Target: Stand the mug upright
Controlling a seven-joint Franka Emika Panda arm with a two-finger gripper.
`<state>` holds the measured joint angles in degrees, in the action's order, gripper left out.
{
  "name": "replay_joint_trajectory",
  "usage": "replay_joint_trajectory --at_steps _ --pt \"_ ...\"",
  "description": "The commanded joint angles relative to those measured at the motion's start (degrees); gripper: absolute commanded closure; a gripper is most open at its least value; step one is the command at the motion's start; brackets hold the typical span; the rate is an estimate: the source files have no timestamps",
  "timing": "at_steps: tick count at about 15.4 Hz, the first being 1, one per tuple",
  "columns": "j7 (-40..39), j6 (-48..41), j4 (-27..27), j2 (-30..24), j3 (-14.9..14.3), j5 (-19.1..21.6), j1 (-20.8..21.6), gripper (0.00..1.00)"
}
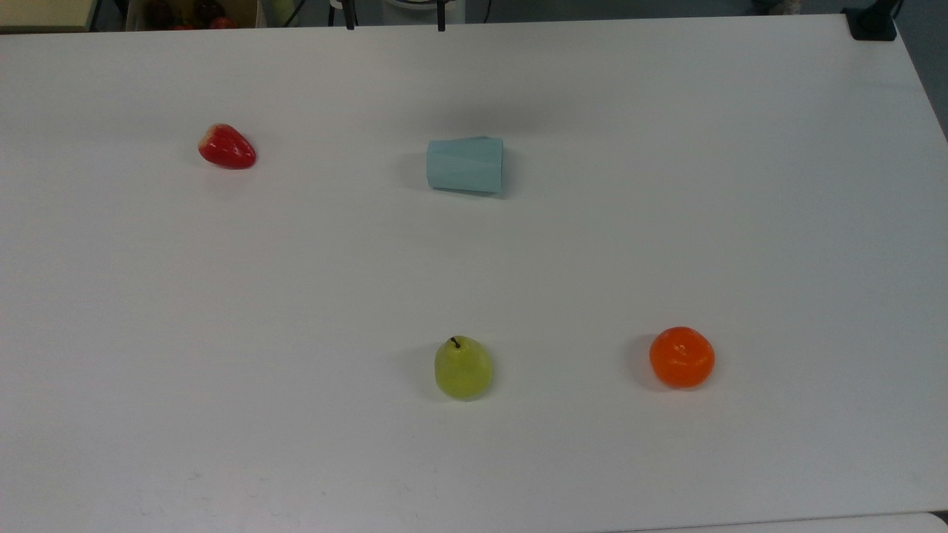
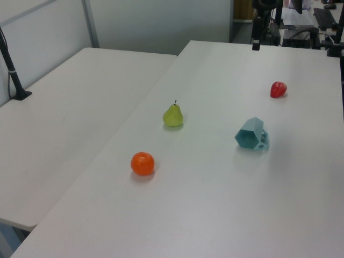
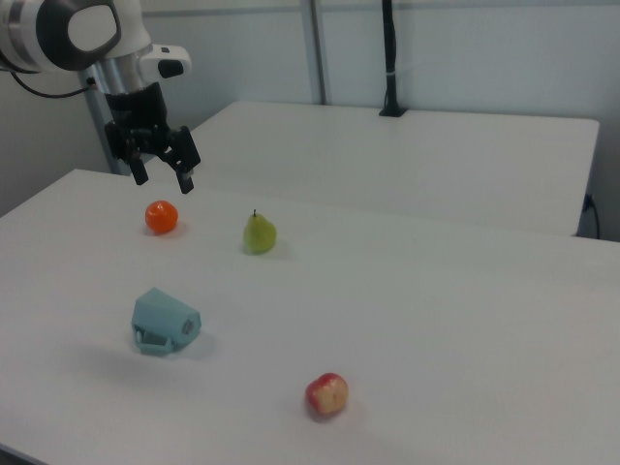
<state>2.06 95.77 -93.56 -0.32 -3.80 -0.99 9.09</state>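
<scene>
The mug (image 3: pixel 165 323) lies sideways, light and stiff I judge; my empty, wide-open gripper (image 3: pixel 163 178) should pinch its rim wall.

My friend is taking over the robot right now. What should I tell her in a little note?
Gripper: open, holding nothing, up in the air above the table, well away from the mug in the right view.
Mug: lying on its side near the table's middle, apart from the fruits.
Around it: strawberry, pear, orange.
Done: nothing yet.
Left: reach the mug, grasp it, stand it upright.
</scene>
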Motion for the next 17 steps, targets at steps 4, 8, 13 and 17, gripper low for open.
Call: replay_joint_trajectory --at_steps 4,8,13,17 --pt "-1.09 -2.16 -0.83 -0.82 -0.69 -0.16 0.67 0.00" --pt "-1.09 -2.08 -0.83 -0.82 -0.60 -0.25 0.58 0.00" --pt "-0.75 -1.81 -0.75 -0.65 -0.42 -0.25 1.11 0.00" --pt "0.13 -1.55 -0.83 -0.38 1.50 -0.77 1.99 0.00"
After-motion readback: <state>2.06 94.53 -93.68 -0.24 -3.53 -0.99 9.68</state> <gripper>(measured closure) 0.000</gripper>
